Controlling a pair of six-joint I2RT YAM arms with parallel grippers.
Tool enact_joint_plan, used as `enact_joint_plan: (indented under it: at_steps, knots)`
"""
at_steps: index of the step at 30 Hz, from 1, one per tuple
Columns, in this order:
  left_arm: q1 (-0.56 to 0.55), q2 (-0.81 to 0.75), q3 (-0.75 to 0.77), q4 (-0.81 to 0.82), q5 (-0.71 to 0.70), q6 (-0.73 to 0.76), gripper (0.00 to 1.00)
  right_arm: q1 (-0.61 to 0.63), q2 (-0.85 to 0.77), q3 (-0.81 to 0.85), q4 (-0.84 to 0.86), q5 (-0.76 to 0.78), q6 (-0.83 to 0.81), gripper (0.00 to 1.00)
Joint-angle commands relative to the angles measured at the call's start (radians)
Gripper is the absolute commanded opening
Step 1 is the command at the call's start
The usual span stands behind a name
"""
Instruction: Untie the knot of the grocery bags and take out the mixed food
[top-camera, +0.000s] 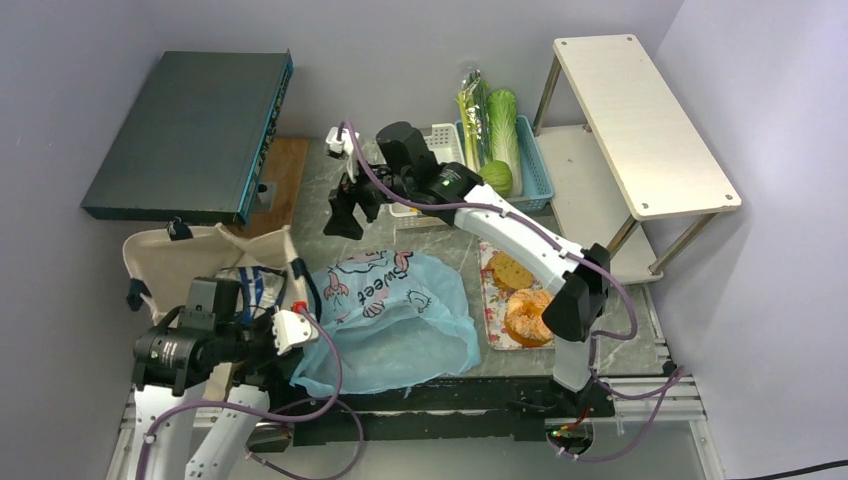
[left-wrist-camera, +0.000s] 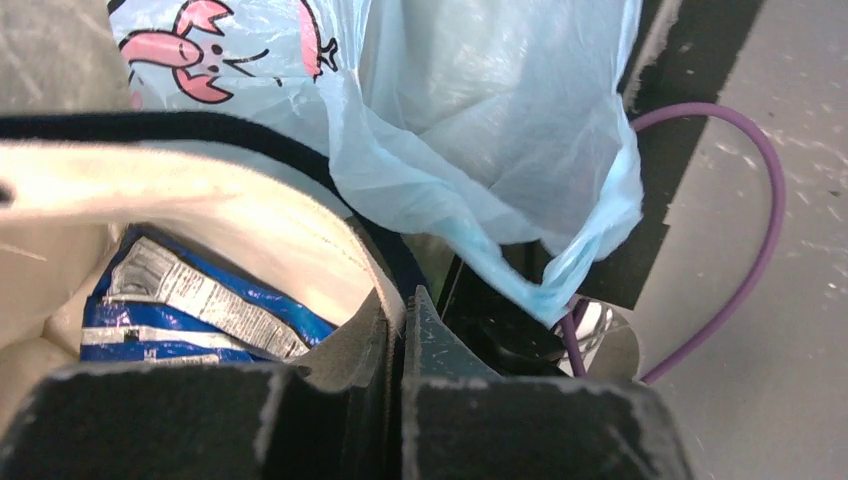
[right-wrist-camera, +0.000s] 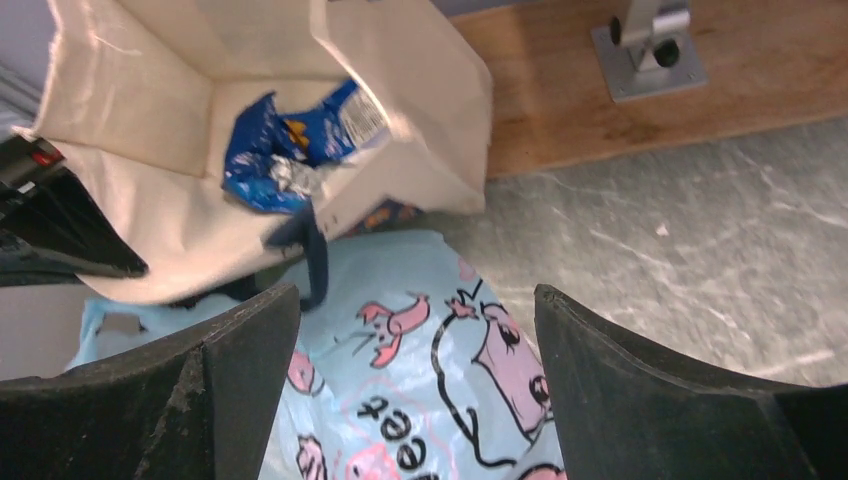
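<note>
The beige canvas tote (top-camera: 190, 258) stands open at the left with a blue chip bag (top-camera: 252, 285) inside. My left gripper (left-wrist-camera: 408, 300) is shut on the tote's rim (left-wrist-camera: 200, 190) by its black strap, and the chip bag (left-wrist-camera: 190, 310) lies just below it. The light-blue plastic bag (top-camera: 400, 320) lies slack beside the tote. The knot is out of view. My right gripper (right-wrist-camera: 415, 295) hangs open above the printed blue bag (right-wrist-camera: 420, 400), holding nothing. In the top view the right gripper (top-camera: 352, 215) is behind the blue bag. Bread (top-camera: 511, 272) and a doughnut (top-camera: 527, 315) rest on a floral mat.
A blue basket (top-camera: 535, 160) at the back holds green stalks, napa cabbage and a round cabbage. A white basket (top-camera: 442, 140) stands beside it. A dark flat box (top-camera: 190, 130) on a stand overhangs a wooden board (top-camera: 285, 170). A white shelf (top-camera: 640, 120) stands at the right.
</note>
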Motion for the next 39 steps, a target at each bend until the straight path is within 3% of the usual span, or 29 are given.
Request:
enact_joint_plan:
  at_steps: [1, 15, 19, 21, 22, 25, 27, 31, 35, 39]
  knots:
    - [-0.096, 0.043, 0.051, -0.008, 0.241, -0.073, 0.01, 0.045, 0.033, 0.083, 0.062, -0.056, 0.035, 0.88]
    - [-0.237, 0.154, 0.054, -0.005, 0.257, -0.029, 0.02, 0.183, 0.171, 0.191, 0.153, 0.063, -0.138, 0.93]
    - [-0.239, 0.154, 0.049, -0.002, 0.241, -0.031, 0.10, 0.197, 0.239, 0.210, 0.159, 0.066, -0.202, 0.90]
    - [-0.239, 0.143, 0.052, 0.012, 0.221, -0.067, 0.20, 0.199, 0.266, 0.221, 0.146, 0.057, -0.221, 0.82]
    - [-0.239, 0.136, 0.057, 0.026, 0.210, -0.107, 0.28, 0.200, 0.274, 0.221, 0.139, 0.048, -0.232, 0.72]
    - [-0.234, 0.112, 0.135, 0.091, 0.118, -0.257, 0.47, 0.201, 0.274, 0.210, 0.103, 0.019, -0.263, 0.22]
    - [-0.214, 0.092, 0.245, 0.152, 0.084, -0.368, 0.62, 0.200, 0.235, 0.152, 0.091, -0.006, -0.282, 0.00]
    - [-0.101, 0.087, 0.419, 0.270, -0.037, -0.559, 0.83, 0.208, 0.063, -0.140, 0.198, -0.022, -0.357, 0.00]
    - [-0.013, 0.079, 0.450, 0.386, -0.467, -0.649, 0.91, 0.215, -0.066, -0.389, 0.270, 0.013, -0.397, 0.00]
    - [0.015, 0.068, 0.377, 0.425, -0.755, -0.614, 0.99, 0.212, -0.130, -0.518, 0.339, 0.069, -0.345, 0.00]
